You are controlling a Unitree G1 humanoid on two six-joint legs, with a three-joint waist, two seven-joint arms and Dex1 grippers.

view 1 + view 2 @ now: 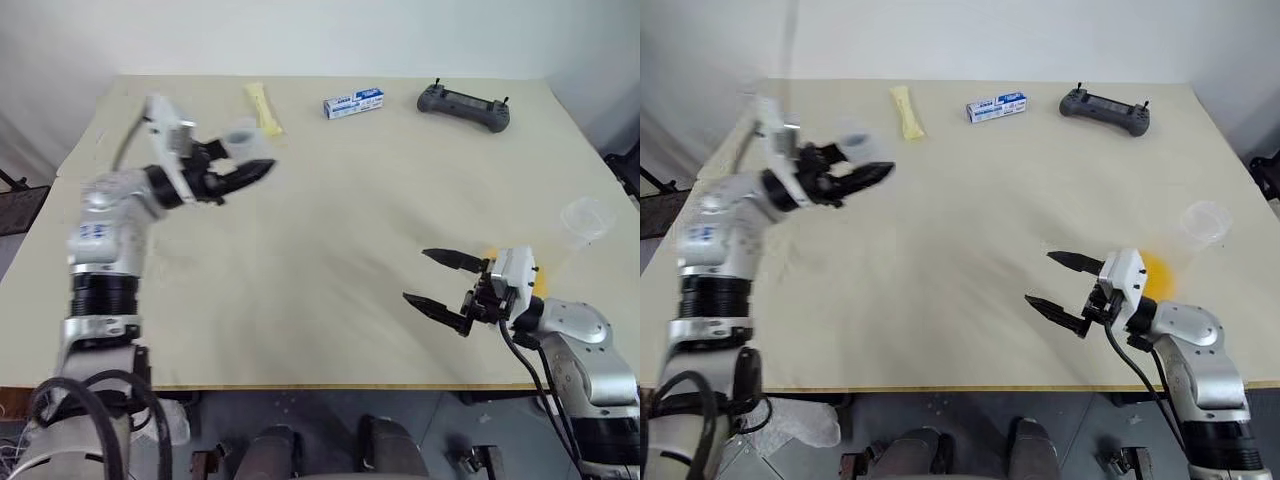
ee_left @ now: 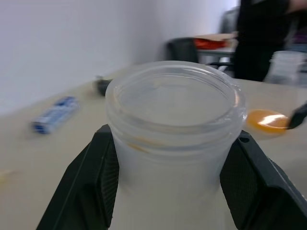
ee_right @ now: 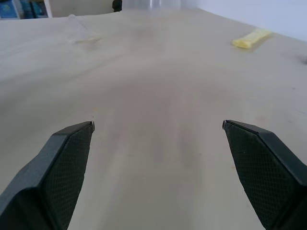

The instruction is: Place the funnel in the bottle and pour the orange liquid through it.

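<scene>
Fingers, left (image 2: 98,182): clamped on both sides of the bottle (image 2: 175,143), just under its threaded neck — held above the table (image 1: 330,250).
Fingers, right (image 3: 72,158): spread wide, holding nothing.
Bottle: empty, light, thin slick plastic — I'd judge it flexes if I squeeze.
Orange liquid (image 1: 1157,272): beside my right gripper (image 1: 1062,283).

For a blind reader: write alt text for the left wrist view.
The left gripper holds the bottle, its round open mouth facing the camera. Behind it on the table lie a blue box and the orange liquid.
</scene>
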